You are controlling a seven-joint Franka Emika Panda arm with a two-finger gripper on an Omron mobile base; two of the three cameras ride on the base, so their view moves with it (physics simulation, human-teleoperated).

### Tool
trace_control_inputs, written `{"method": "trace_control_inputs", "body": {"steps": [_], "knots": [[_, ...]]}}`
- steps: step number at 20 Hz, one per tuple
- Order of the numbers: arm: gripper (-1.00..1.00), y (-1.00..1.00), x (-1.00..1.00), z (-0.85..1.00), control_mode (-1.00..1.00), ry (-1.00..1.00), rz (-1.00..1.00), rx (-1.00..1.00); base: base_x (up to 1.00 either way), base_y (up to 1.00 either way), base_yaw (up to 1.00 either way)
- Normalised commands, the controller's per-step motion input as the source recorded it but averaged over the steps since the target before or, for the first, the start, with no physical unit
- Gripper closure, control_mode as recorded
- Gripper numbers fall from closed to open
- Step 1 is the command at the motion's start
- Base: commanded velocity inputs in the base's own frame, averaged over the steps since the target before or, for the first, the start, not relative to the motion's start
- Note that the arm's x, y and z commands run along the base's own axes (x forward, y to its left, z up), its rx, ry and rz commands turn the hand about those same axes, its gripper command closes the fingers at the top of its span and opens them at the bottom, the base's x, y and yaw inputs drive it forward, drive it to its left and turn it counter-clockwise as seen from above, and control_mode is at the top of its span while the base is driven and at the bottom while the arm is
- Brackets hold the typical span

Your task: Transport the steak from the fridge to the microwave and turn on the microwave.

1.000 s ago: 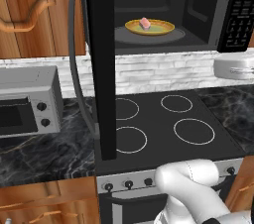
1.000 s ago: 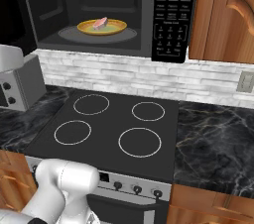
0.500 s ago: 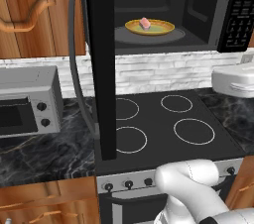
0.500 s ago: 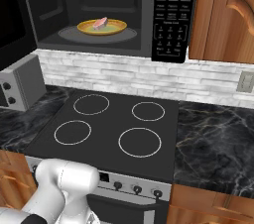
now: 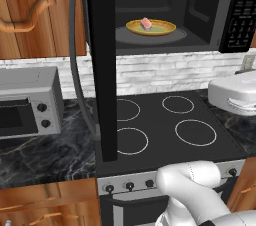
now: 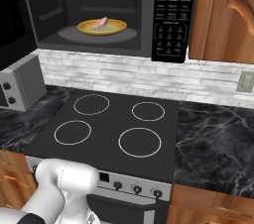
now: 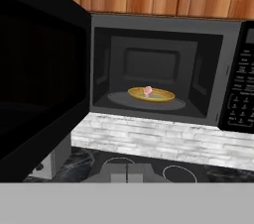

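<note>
Kitchen, black cooktop point(image 6: 111, 124) below open microwave point(image 6: 171, 17). Steak point(image 6: 101, 23) on yellow plate point(image 6: 115, 28) inside, 12 o'clock from burners. Gripper opening: cannot tell. Judged next: swing door point(image 5: 102, 65) closed, press keypad point(image 6: 170, 15).

1. The microwave point(image 6: 99, 15) keypad point(image 6: 170, 17): rows of small pale markings stand on its black buttons in the right base view. They are too small and blurred to be read as letters or numbers.
2. The same keypad in the left base view and the hand view: faint marks only, none legible.
3. The toaster oven point(image 5: 29, 101) on the worktop: two knobs, with no readable label or brand beside them.
4. The stove front knobs point(image 6: 136, 189): no legible markings.
</note>
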Motion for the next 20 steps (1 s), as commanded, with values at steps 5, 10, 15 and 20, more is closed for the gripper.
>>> {"method": "trace_control_inputs", "body": {"steps": [5, 10, 15, 20], "knots": [[1.00, 0.19, -0.18, 0.00, -1.00, -0.03, 0.00, 0.00, 0.00, 0.00, 0.00], [1.00, 0.21, -0.23, 0.00, -1.00, -0.03, 0.00, 0.00, 0.00, 0.00, 0.00], [1.00, 0.22, -0.25, 0.00, -1.00, -0.01, 0.00, 0.00, 0.00, 0.00, 0.00], [1.00, 0.26, -0.17, 0.00, -1.00, 0.00, 0.00, 0.00, 0.00, 0.00, 0.00]]}}
